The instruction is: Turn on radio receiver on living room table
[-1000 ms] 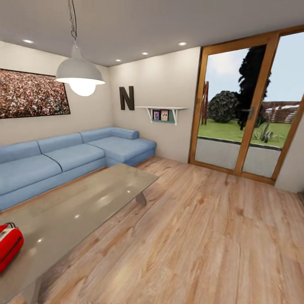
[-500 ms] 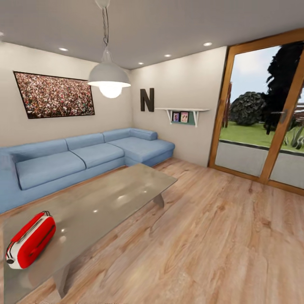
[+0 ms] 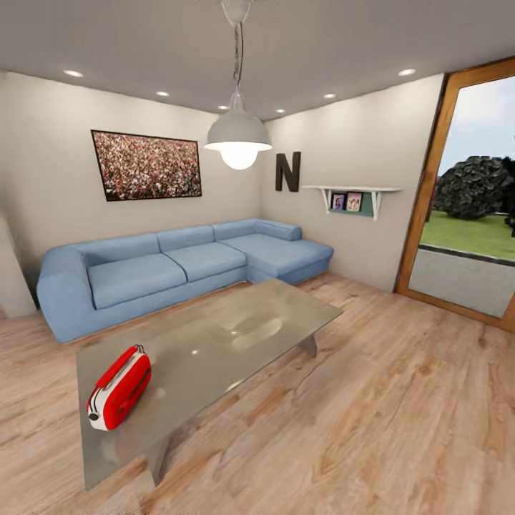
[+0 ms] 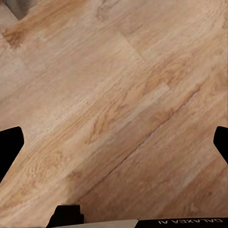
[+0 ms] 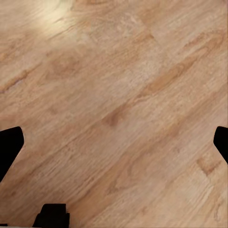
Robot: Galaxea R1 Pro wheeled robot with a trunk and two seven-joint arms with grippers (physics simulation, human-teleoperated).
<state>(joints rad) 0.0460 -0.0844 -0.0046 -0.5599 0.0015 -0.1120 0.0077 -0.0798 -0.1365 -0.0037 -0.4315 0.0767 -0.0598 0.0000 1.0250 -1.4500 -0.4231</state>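
The radio receiver point(image 3: 119, 387) lies at the near end of the table point(image 3: 236, 336), before the blue sofa point(image 3: 179, 265). We judge the approach underway; next we must close in and reach. Both grippers point(image 4: 114, 142) point(image 5: 114, 142) hang wide open over floor point(image 3: 372, 429). Legible: wall letter "N" point(image 3: 287, 172); inverted "GALAXEA AI" point(image 4: 190, 222).

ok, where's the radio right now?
Head view, lower left: the radio receiver lies on the near end of the glass table, close to its near-left corner, with the blue sofa beyond the table.
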